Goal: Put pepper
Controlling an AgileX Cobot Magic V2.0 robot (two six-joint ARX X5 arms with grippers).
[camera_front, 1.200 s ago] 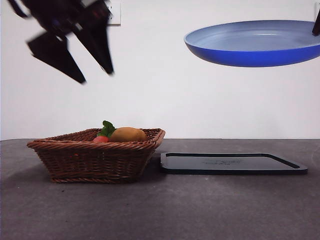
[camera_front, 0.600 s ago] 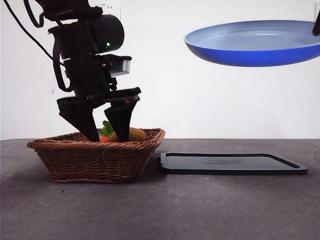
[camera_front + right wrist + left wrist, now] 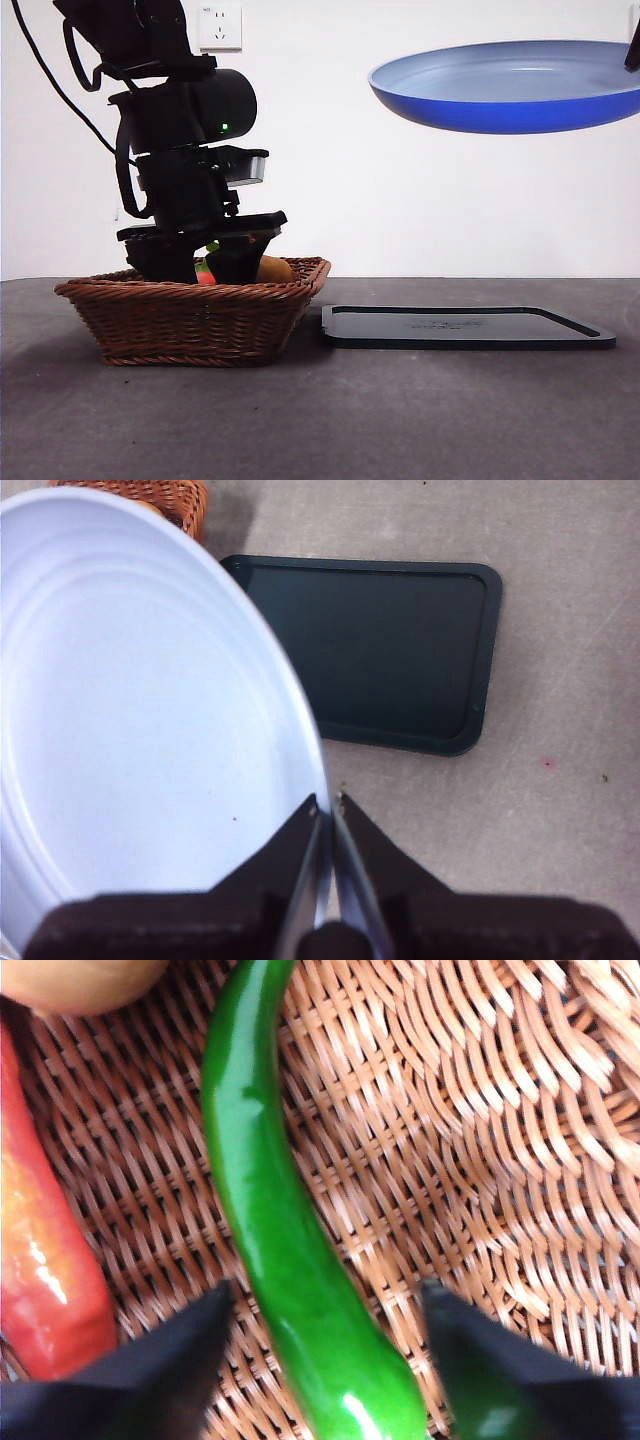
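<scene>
Left end effector (image 3: 325, 1360) sat wide open astride the long glossy green pepper (image 3: 275, 1210) in the brown wicker basket (image 3: 190, 315); right end effector (image 3: 327, 815) pinched the blue plate (image 3: 140, 710).

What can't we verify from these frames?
- Front view: pepper hidden behind the basket wall and left gripper.
- Left wrist view: pepper's ends cut off by the frame; jaw contact unclear.
- Right wrist view: blue plate, pinched by right gripper, hides part of the basket.
</scene>
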